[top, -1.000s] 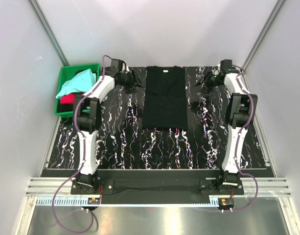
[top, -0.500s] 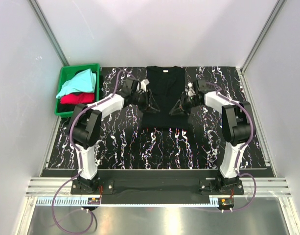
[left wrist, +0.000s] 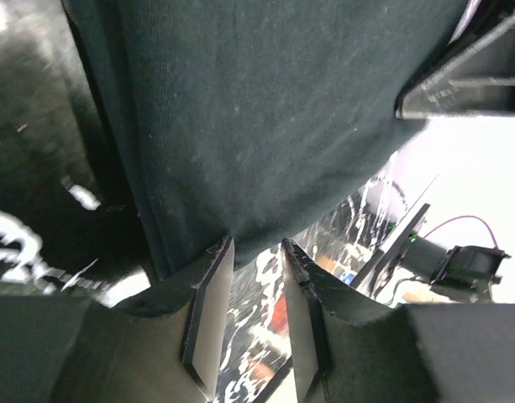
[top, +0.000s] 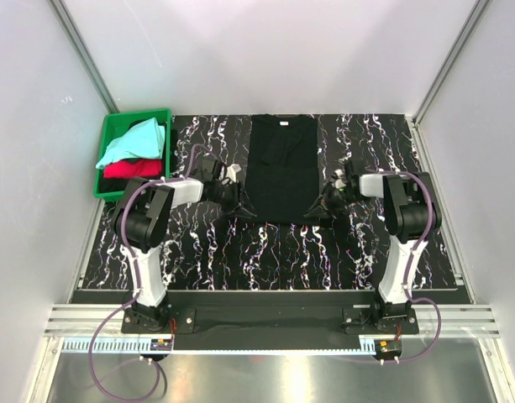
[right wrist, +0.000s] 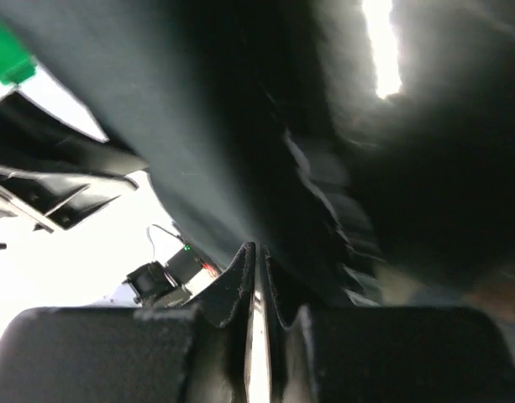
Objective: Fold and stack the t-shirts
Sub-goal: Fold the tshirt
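Black t-shirt (top: 281,168), folded to a long strip, lies flat mid-surface (top: 265,252). Left fingers (left wrist: 208,294) stand narrowly apart at its near left hem; right fingers (right wrist: 228,294) are nearly closed at its near right hem. Aqua t-shirt (top: 131,141) and red t-shirt (top: 127,170) fill a green crate (top: 112,124)

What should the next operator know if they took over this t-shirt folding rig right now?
Left gripper: jaws slightly apart, tips at the black t-shirt's near left hem corner; no grip confirmed.
Right gripper: jaws nearly closed at the near right hem corner, apparently pinching it.
Shirts: black t-shirt flat on the table, sides folded in; aqua t-shirt and red t-shirt in the green crate.
Done: side folds.
Left: fold hem toward collar, then fold and stack the other two.
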